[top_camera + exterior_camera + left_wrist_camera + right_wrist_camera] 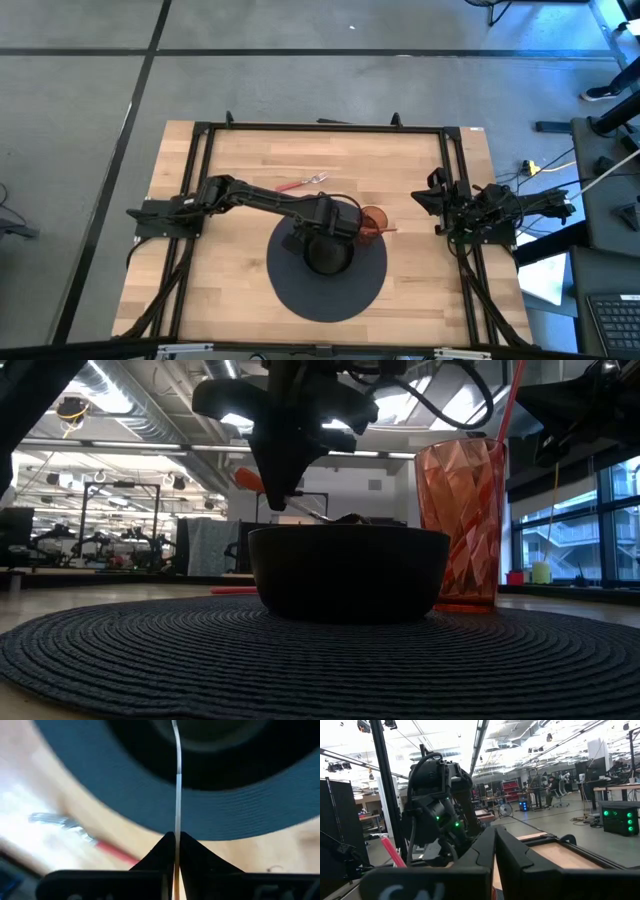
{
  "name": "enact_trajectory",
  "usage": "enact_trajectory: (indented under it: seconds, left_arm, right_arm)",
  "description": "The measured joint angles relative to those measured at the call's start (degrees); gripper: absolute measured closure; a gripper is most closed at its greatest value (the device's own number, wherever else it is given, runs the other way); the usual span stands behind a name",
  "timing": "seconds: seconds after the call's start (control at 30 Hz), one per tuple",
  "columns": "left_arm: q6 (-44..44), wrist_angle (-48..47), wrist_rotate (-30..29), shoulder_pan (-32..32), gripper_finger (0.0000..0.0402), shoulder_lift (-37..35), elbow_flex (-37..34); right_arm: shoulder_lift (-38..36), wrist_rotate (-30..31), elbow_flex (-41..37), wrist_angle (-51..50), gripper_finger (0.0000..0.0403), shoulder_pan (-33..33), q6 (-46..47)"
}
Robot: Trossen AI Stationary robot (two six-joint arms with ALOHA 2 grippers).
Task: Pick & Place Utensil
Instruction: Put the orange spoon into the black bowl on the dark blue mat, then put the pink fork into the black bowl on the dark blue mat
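Note:
My left gripper (335,228) hangs over the black bowl (326,250) on the round dark placemat (300,290) and is shut on a utensil with a red handle (247,478) and a thin metal shaft (177,780). The shaft slants down, and its far end (345,517) reaches over the bowl's rim (348,532). A red tumbler (375,222) stands beside the bowl on the mat's edge, with a red stick (513,400) rising from it. My right gripper (437,207) waits shut by the table's right edge. My left gripper pinches the utensil's metal shaft (177,827) between its two fingers (192,851), which lie across it, coming from above. The red handle sticks out behind the fingers, toward the upper left in the low view. The utensil is lifted clear and tilted, with its metal end lowest, over the bowl.
A red-handled fork (303,183) lies on the bare wood beyond the placemat, toward the table's far side. The black frame rails (200,150) run along the table's left, far and right sides. Bare wood (420,160) lies between the tumbler and the right arm.

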Motion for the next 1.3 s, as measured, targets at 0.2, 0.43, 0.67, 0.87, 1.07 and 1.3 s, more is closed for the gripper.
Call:
enact_trajectory:
  seconds: [0.2, 0.43, 0.67, 0.87, 1.07, 1.3]
  left_arm:
    - [-0.03, -0.02, 7.75, 0.39, 0.0366, 0.00, 0.00]
    - [-0.64, -0.02, 2.78, 0.42, 0.0336, 0.00, 0.00]
    - [-1.38, -0.02, 1.21, 0.42, 0.0305, 0.00, 0.00]
    - [-1.55, -0.04, 0.31, -0.58, 0.0283, -0.47, 1.07]
    - [1.27, -0.01, 0.57, -4.07, 0.0276, -1.89, 3.33]
    - [-1.44, 2.92, 4.42, -5.29, 0.0287, -2.17, 3.23]
  right_arm:
    - [0.01, 0.00, 0.00, 0.00, 0.0386, -0.01, 0.09]
    - [0.01, 0.00, 0.00, 0.00, 0.0386, -0.01, 0.04]
    - [0.01, -0.02, 0.00, 0.00, 0.0386, -0.01, 0.22]
    - [0.01, -0.02, 0.00, 0.01, 0.0386, -0.01, 0.24]
    - [0.02, -0.04, 0.00, 0.02, 0.0386, 0.00, 0.24]
    - [0.02, -0.03, 0.00, 0.02, 0.0386, -0.02, 0.22]
